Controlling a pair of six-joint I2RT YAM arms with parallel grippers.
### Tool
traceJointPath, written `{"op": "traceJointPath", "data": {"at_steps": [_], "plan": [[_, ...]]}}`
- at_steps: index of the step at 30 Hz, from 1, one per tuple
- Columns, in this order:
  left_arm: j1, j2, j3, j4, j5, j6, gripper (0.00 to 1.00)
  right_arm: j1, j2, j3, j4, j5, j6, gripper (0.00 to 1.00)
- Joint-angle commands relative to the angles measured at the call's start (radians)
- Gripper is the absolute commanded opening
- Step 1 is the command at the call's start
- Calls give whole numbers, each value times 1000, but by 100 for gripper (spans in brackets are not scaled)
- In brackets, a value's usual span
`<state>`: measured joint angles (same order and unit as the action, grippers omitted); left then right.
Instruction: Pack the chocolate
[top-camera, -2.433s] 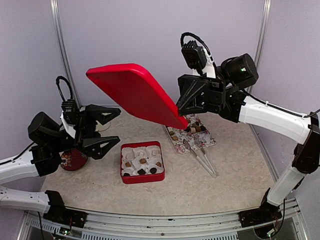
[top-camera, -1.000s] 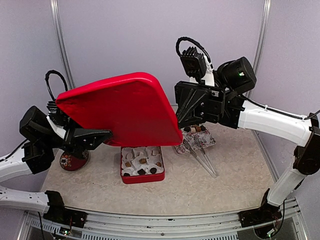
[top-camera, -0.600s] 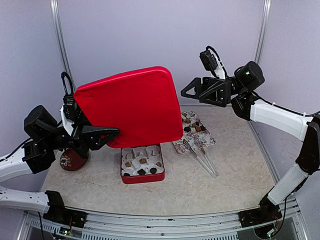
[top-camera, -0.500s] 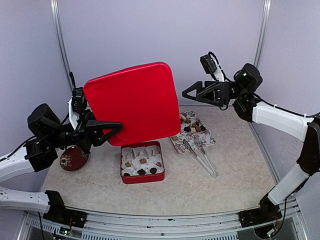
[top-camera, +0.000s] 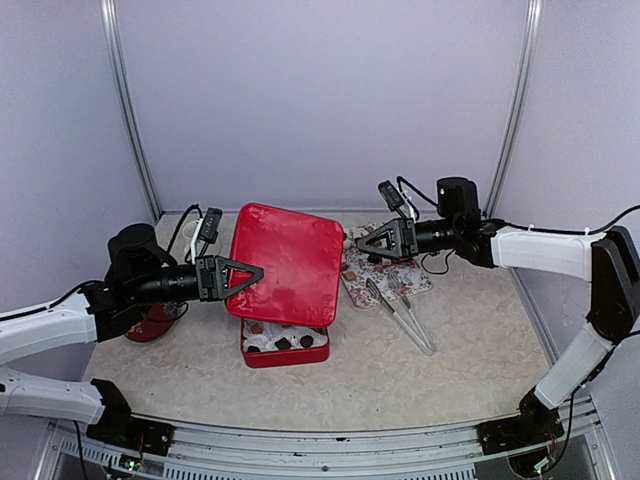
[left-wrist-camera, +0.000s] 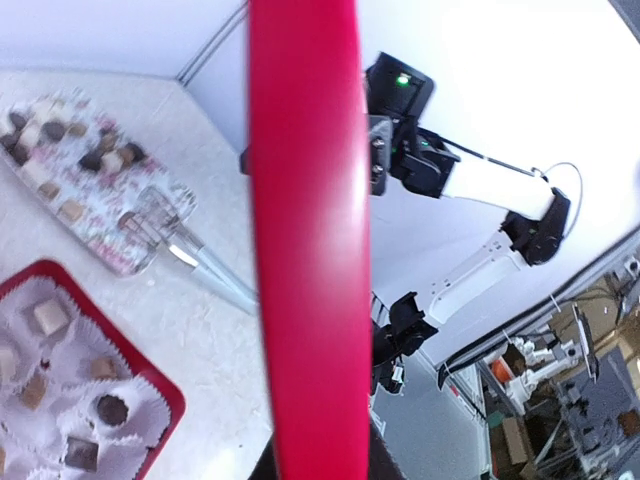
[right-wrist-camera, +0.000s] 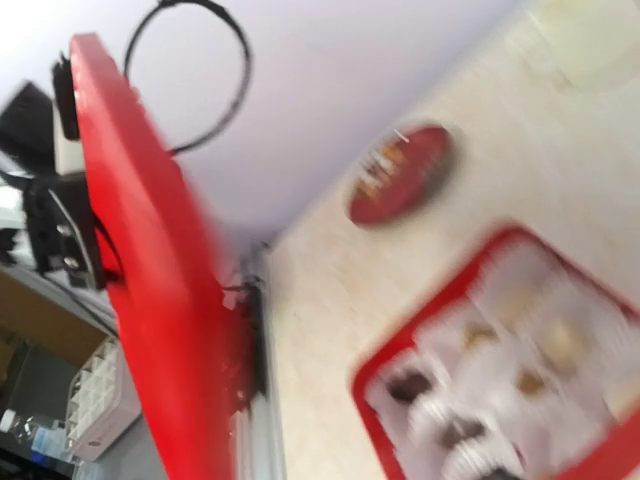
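My left gripper (top-camera: 243, 280) is shut on the left edge of the red lid (top-camera: 285, 262), which hangs tilted well above the red box (top-camera: 285, 357) and covers its back half. The box's front row of chocolate (top-camera: 283, 342) in white paper cups still shows. In the left wrist view the lid (left-wrist-camera: 305, 250) runs edge-on up the frame, with the box's chocolate (left-wrist-camera: 110, 408) at lower left. My right gripper (top-camera: 362, 242) stands open beside the lid's right edge. Its blurred view shows the lid (right-wrist-camera: 150, 260) and the chocolate (right-wrist-camera: 408, 385) in the box.
A patterned tray (top-camera: 395, 285) with more chocolate lies right of the box, and clear tongs (top-camera: 405, 315) rest on its near edge. A dark red dish (top-camera: 150, 322) sits at the left, partly behind my left arm. Grey walls enclose the table.
The lid has come down from upright in the air to tilted, still high over the box, carried by my left gripper. My open right gripper has dropped to the lid's right edge.
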<state>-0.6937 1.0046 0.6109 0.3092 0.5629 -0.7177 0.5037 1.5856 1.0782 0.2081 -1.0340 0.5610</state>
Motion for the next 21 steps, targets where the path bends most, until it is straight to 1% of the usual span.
{"op": "traceJointPath", "data": {"at_steps": [1, 4, 5, 7, 9, 12, 17, 19, 21], "plan": [[70, 57, -41, 13, 32, -153, 13, 9, 56, -34, -44, 84, -26, 70], [114, 122, -70, 70, 89, -206, 14, 20, 96, -34, -72, 129, -37, 68], [127, 142, -81, 98, 103, -225, 14, 25, 112, -32, -84, 144, -40, 66], [144, 176, -92, 145, 106, -246, 11, 37, 146, -35, -85, 159, -31, 62], [147, 213, -98, 188, 105, -275, 10, 56, 180, -45, -54, 156, -11, 62], [148, 273, -116, 269, 106, -334, 8, 83, 224, -38, -54, 172, -8, 61], [140, 313, -211, 432, 17, -465, 9, 110, 269, -19, -70, 206, -2, 60], [127, 320, -237, 467, -22, -479, 9, 115, 286, -1, -83, 218, -6, 56], [117, 323, -248, 464, -58, -473, 9, 124, 303, 23, -104, 226, -20, 55]]}}
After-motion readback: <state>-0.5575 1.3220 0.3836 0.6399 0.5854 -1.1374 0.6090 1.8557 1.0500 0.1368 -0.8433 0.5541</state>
